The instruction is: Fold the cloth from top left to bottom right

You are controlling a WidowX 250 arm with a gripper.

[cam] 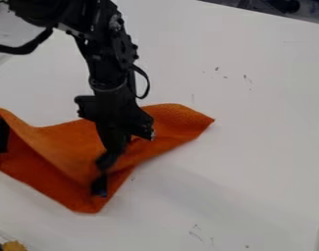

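Orange cloth (63,144) lies part-folded on the bench (227,166), left of centre. End effector (100,183) sits over its lower corner; grip I cannot tell. Fold judged incomplete: next, guide cloth toward bottom right.

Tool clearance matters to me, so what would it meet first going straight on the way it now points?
Most likely the orange cloth, which lies beneath the tool; depth is unclear here, so they may already touch.

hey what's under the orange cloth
The orange cloth lies on the white table, which shows along its edges. Anything else that might be underneath is covered and can't be seen.
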